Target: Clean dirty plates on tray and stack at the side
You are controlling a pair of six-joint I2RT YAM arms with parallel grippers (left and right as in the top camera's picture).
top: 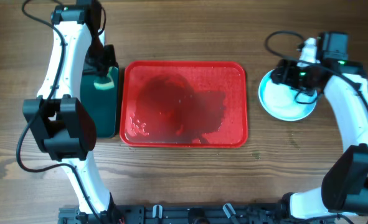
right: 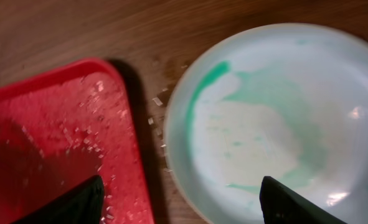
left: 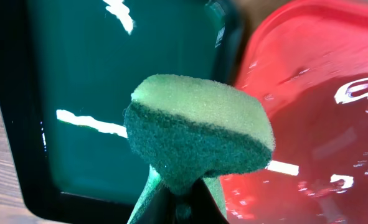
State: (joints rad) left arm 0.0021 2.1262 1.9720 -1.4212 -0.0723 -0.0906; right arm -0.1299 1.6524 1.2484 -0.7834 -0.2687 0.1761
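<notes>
The red tray (top: 184,102) lies wet at the table's middle with no plate on it; it also shows in the left wrist view (left: 320,118) and the right wrist view (right: 53,143). White plates with cyan rims (top: 283,102) sit to its right on the wood; the top one shows faint teal smears in the right wrist view (right: 277,118). How many are stacked I cannot tell. My right gripper (right: 180,202) is open above the plate's left edge (top: 289,74). My left gripper (left: 184,199) is shut on a green-and-yellow sponge (left: 196,134) over the dark green bin (top: 103,78).
The dark green bin (left: 109,81) holds shallow water and stands against the tray's left edge. Water drops lie on the wood between tray and plates (right: 159,130). Cables hang off both arms.
</notes>
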